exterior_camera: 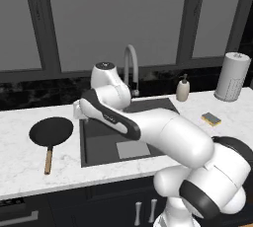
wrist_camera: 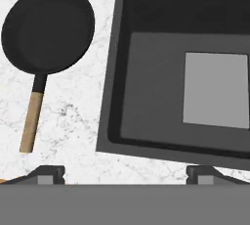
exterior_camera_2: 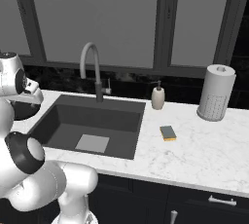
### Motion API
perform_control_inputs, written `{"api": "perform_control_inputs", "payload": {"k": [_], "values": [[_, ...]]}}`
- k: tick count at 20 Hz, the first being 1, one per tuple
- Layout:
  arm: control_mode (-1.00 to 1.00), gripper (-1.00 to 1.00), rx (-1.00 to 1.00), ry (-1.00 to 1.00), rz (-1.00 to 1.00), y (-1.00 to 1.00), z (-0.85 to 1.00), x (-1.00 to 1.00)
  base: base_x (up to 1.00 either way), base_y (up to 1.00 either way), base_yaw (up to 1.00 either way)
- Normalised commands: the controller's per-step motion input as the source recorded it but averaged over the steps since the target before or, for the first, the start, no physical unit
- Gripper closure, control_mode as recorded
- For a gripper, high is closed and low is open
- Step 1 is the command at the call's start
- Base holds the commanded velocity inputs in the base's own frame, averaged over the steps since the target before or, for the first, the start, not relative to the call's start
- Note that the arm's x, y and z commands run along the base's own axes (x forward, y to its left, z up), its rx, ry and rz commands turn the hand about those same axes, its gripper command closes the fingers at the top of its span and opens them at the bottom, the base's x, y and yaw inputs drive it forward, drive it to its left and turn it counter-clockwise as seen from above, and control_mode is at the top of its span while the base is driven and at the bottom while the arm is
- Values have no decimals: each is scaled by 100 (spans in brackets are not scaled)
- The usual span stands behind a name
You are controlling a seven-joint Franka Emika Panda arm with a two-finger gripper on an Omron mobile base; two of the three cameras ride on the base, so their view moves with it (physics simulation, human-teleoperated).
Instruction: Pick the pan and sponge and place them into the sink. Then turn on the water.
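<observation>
Looking down past my spread fingers point(wrist_camera: 125, 172), empty (nothing between them), I see the pan point(wrist_camera: 48, 28) lying on the marble tabletop point(wrist_camera: 68, 116) just left of the sink point(wrist_camera: 146, 92); the sponge point(exterior_camera: 211, 119) sits on the sink's far right side.
</observation>
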Motion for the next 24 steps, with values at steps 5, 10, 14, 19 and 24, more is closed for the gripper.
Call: {"api": "perform_control_inputs", "payload": {"k": [5,10,14,19,24], "values": [[-100,-100,-6,7,0,28,-23,13,0,0,0],[-100,-100,-6,2,0,27,-16,9,0,0,0],[-100,-100,0,0,0,29,-34,28,0,0,0],[-100,-100,1,0,1,25,-30,19,0,0,0],[-100,-100,0,5,2,30,-14,12,0,0,0]]}}
